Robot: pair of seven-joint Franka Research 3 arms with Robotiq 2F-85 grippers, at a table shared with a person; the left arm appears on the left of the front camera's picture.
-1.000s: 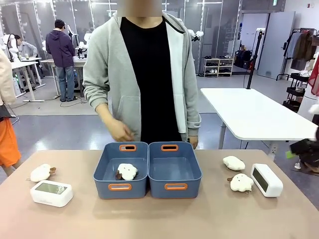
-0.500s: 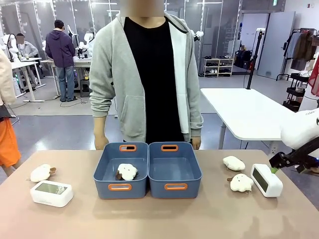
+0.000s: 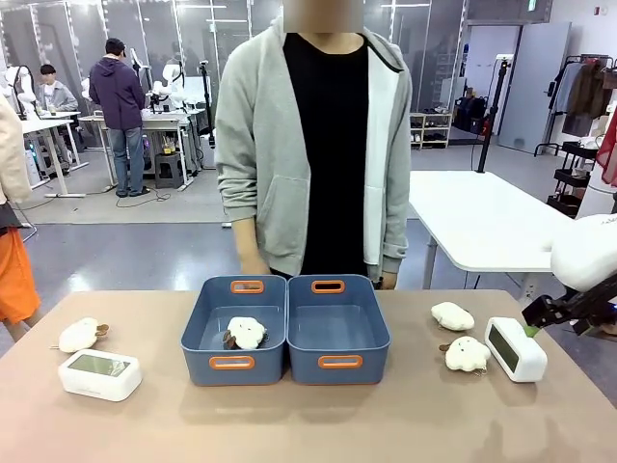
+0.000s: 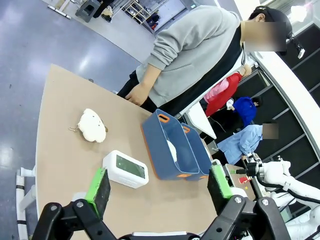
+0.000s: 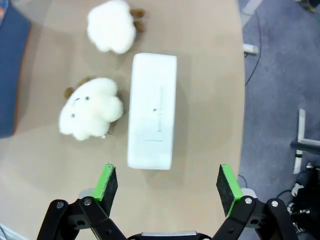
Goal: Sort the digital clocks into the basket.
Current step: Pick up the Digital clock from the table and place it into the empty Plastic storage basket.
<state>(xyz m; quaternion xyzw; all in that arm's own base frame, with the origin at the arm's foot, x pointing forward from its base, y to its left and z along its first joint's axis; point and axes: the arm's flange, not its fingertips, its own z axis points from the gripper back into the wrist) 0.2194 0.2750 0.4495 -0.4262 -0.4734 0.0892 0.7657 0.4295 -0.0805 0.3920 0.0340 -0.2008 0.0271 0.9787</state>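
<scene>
Front view: neither clock is binned yet. The right clock (image 3: pixel 516 349) stands at the right end of the worktop (image 3: pixel 308 424), our right fingers (image 3: pixel 531 330) just beside it. The left clock (image 3: pixel 99 374) lies far left, and the empty basket (image 3: pixel 371 359) sits in the middle.

Left wrist: our left fingers (image 4: pixel 98 185) are spread wide and empty, with that white, grey-green-faced clock below.

Right wrist: fingers open and empty over the white box. Next, we reckon, drop and close across its narrow width.

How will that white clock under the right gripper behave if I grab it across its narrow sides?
Likely rigid: the clock looks like a hard, smooth plastic box, so the right gripper might slip slightly. It stands upright on a narrowish base, so an off-centre push could tip it. Probably light for its size.
</scene>
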